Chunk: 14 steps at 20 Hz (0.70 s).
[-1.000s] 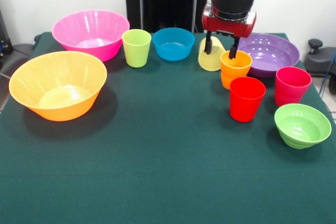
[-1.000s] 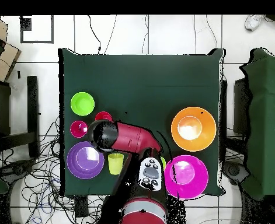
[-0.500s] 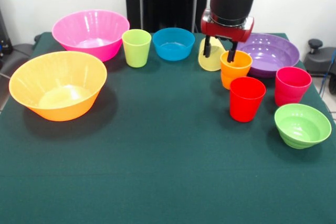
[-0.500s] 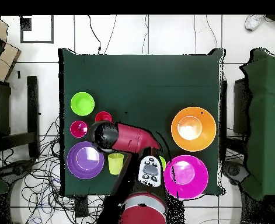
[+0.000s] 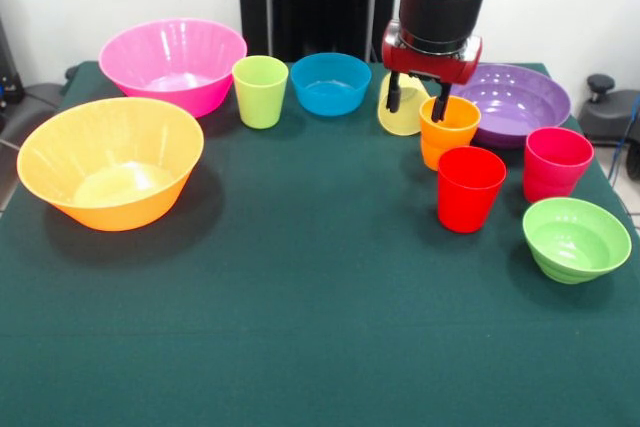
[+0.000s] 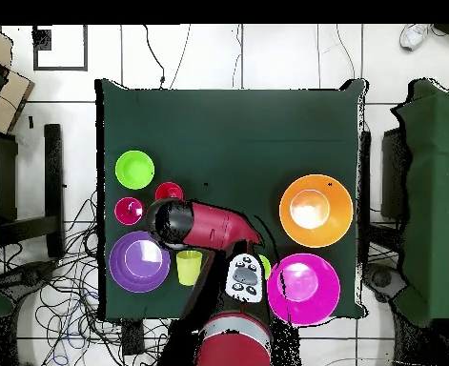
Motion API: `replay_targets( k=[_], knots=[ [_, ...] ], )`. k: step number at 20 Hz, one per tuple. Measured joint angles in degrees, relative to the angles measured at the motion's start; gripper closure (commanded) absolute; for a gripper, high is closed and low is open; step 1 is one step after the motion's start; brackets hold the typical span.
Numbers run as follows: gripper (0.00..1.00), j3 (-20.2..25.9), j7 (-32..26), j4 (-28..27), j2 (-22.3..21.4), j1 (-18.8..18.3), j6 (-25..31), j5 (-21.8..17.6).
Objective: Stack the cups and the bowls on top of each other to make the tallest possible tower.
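My gripper (image 5: 416,105) hangs open over the ribbed orange cup (image 5: 447,137). Its right finger dips inside the cup's rim and its left finger stands outside, in front of the pale yellow cup (image 5: 405,121), which lies tipped on its side. The red cup (image 5: 469,188), the pink-red cup (image 5: 555,162) and the small light green bowl (image 5: 575,238) stand to the right. The purple bowl (image 5: 520,99) sits behind the orange cup. The blue bowl (image 5: 330,83) and lime cup (image 5: 260,91) stand at the back. No tower stands. In the overhead view the arm (image 6: 204,225) hides the orange cup.
The large orange bowl (image 5: 110,161) and the large pink bowl (image 5: 172,63) fill the left side. A green cloth covers the table (image 5: 300,327). Cables lie on the floor (image 6: 66,286) beside the table in the overhead view.
The gripper has settled slightly lower and to the left over the orange cup's rim. The cups and bowls have not moved.
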Motion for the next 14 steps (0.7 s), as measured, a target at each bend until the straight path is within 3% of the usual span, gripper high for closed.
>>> replay_targets(
  k=[14],
  knots=[
    [0.00, 0.1, 0.0, 0.0, 0.0, 0.0, -1.5, 0.0]
  ],
)
